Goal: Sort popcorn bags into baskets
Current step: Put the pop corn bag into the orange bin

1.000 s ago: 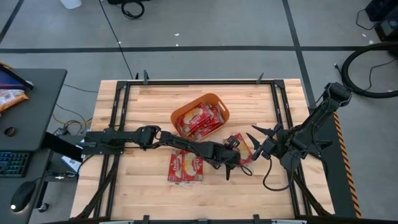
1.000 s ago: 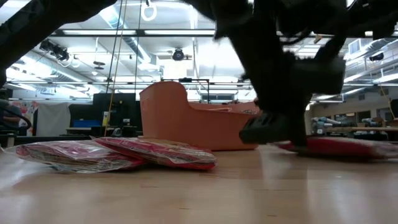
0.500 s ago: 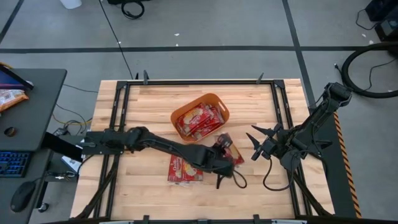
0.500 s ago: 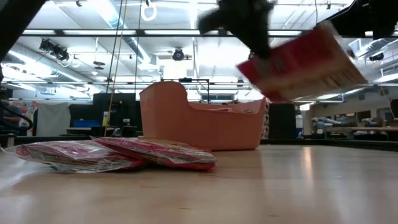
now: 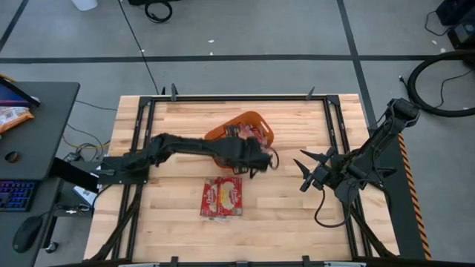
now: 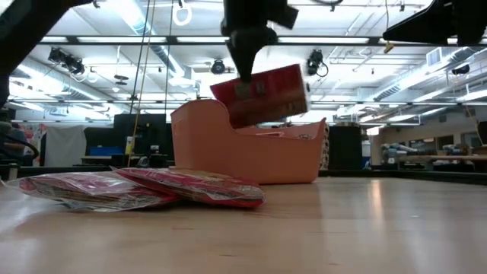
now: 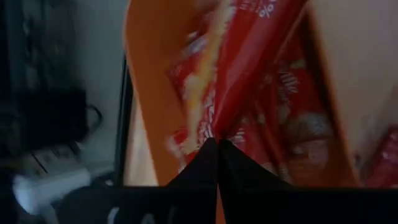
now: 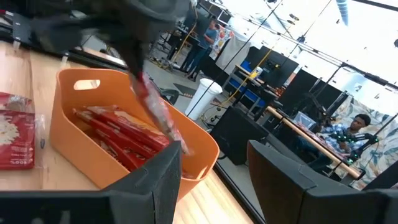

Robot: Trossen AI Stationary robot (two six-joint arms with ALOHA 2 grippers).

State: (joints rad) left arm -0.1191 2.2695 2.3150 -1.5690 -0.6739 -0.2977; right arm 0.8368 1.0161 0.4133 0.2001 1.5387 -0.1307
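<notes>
My left gripper is shut on a red popcorn bag and hovers over the near right part of the orange basket. The bag also shows in the right wrist view. Several red bags are inside the basket. Two more bags lie overlapping on the table near the basket's near side. My right gripper is open and empty, to the right of the basket above the table. My left gripper pinches the bag's upper edge between its two shut fingers, coming from above and pointing down. The bag hangs tilted below the fingers, lifted clear, above the basket's inside.
The table's metal frame rails run along its left, right and far sides. Bare wood lies at the near right and the far left of the table. A desk with a keyboard stands left of the table.
My left gripper has taken the bag off the table to the right of the basket, lifted it clear, and carried it toward the table's far and left side, over the basket. The bag now hangs below the fingers. My right gripper has kept still.
</notes>
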